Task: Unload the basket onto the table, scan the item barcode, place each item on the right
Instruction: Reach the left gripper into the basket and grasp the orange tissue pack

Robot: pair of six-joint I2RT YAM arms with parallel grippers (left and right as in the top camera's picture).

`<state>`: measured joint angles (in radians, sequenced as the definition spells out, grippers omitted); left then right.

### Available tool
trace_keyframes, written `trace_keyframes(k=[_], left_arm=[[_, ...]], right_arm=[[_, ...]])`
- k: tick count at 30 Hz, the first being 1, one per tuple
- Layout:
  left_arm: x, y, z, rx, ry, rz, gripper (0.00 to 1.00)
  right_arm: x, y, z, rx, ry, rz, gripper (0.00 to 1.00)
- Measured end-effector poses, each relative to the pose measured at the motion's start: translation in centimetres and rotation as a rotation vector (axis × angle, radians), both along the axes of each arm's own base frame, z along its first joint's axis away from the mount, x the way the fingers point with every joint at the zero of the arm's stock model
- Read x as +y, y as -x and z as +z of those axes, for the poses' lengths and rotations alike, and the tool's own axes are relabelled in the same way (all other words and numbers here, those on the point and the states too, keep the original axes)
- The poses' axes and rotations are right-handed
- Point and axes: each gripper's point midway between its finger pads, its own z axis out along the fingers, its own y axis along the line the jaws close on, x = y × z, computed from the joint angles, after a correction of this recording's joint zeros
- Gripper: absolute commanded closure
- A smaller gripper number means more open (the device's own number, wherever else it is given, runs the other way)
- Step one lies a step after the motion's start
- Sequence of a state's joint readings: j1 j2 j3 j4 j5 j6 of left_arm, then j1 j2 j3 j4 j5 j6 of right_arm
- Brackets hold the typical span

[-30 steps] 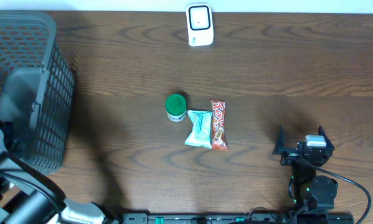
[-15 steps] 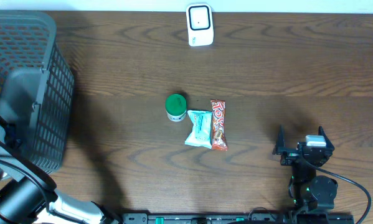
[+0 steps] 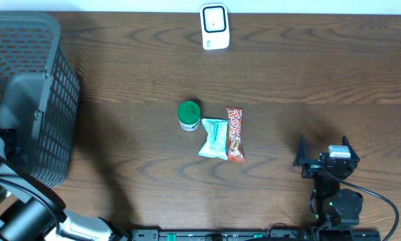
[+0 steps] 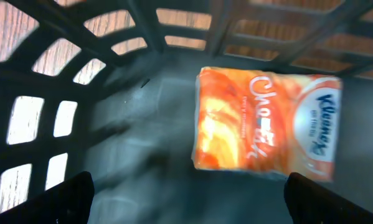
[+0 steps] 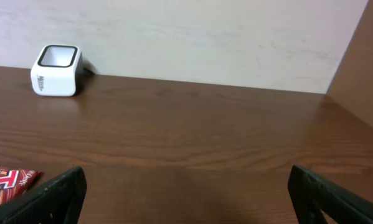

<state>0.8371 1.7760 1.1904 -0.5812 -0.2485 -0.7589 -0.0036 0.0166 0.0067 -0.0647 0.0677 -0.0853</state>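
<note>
— What colour is the worktop (image 3: 334,73)?
— Dark brown, with wood grain. The basket (image 3: 46,100) is dark grey lattice.
— The tissue pack (image 4: 267,121)?
— Orange swirls, white lettering, a blue logo.
— The rest?
— Green tub (image 3: 189,114), pale turquoise packet (image 3: 213,138), red bar wrapper (image 3: 235,134) with white letters, white scanner (image 3: 214,27) with a black-rimmed window.

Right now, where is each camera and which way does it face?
Overhead: above the table, looking straight down at basket, scanner, red snack bar; right gripper, left arm show.
Left wrist: inside the basket, facing an orange tissue pack; left gripper open.
Right wrist: low over the table, facing the back wall; open fingertips show.
Overhead and right wrist share scanner and bar.
</note>
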Motion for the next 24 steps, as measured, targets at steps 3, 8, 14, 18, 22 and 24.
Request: trace_keyframes(k=[3, 8, 14, 18, 22, 24], left_arm=[[0.0, -0.1, 0.4, -0.009, -0.005, -0.001, 0.02], [0.3, -0.4, 0.6, -0.020, -0.021, -0.012, 0.02], [1.2, -1.8, 1.2, -0.039, -0.069, -0.076, 0.02], [1.0, -2.8, 1.4, -0.042, -0.086, -0.122, 0.02], [0.8, -3.3, 1.3, -0.040, -0.089, -0.145, 0.02], [0.7, -3.3, 1.0, -0.033, -0.083, -0.146, 0.02]], right_arm=[[0.0, 0.0, 0.0, 0.000, 0.000, 0.000, 0.01], [0.0, 0.0, 0.0, 0.000, 0.000, 0.000, 0.01], [0.0, 0.0, 0.0, 0.000, 0.000, 0.000, 0.01], [0.0, 0.0, 0.0, 0.000, 0.000, 0.000, 0.01], [0.0, 0.0, 0.0, 0.000, 0.000, 0.000, 0.01], [0.0, 0.0, 0.0, 0.000, 0.000, 0.000, 0.01]])
